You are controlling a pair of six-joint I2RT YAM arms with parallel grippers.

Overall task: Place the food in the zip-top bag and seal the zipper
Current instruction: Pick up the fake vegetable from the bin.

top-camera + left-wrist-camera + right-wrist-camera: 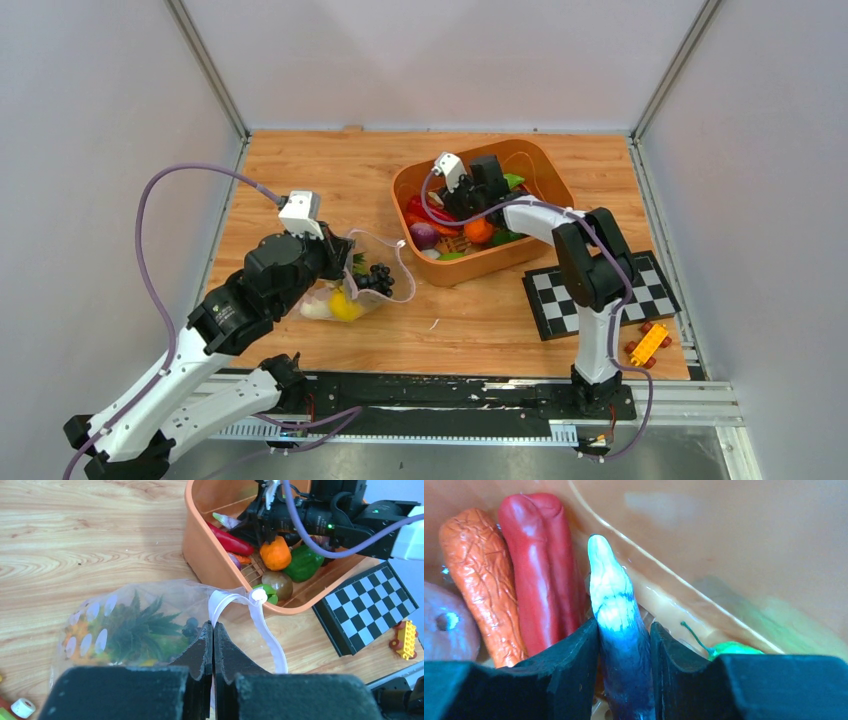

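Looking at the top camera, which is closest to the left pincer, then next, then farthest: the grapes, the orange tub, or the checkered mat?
1. Grapes, right beside the left pincer.
2. Orange tub, further to the right.
3. Checkered mat, far right, past the tub.

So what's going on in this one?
Two arms are bagging toy food. The left fingers are shut on the bag at its mouth. A pineapple, grapes and a lemon are already inside. The right fingers are down in the orange tub, closed on a white-and-purple vegetable. More food lies in the tub, and the zipper is unsealed.
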